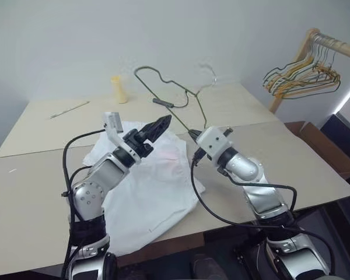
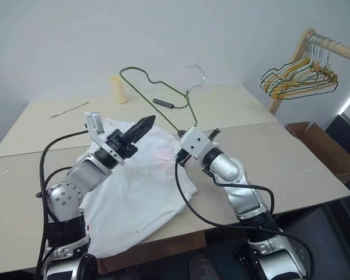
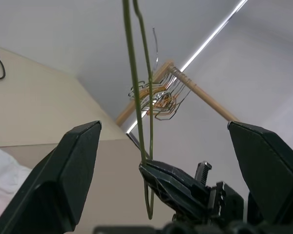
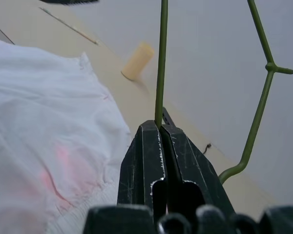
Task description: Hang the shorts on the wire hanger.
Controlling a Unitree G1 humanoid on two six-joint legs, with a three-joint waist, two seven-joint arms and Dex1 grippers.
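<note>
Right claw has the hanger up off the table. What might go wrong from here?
1. The right claw pinches the wire hanger on one thin strand, so it may swivel or slip.
2. The open left claw points near that wire and could knock it.
3. The shorts lie rumpled on the table, so finding a leg opening may be hard.

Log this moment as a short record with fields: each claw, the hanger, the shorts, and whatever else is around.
right claw: shut on the wire hanger, held up off the table
left claw: open, raised over the shorts, facing the hanger wire
shorts: white, lying crumpled on the table, not on the hanger
task state: shorts not yet hung
other items: cream cylinder and thin stick at the far side of the table; bunched hangers on a wooden rail at the right
</note>
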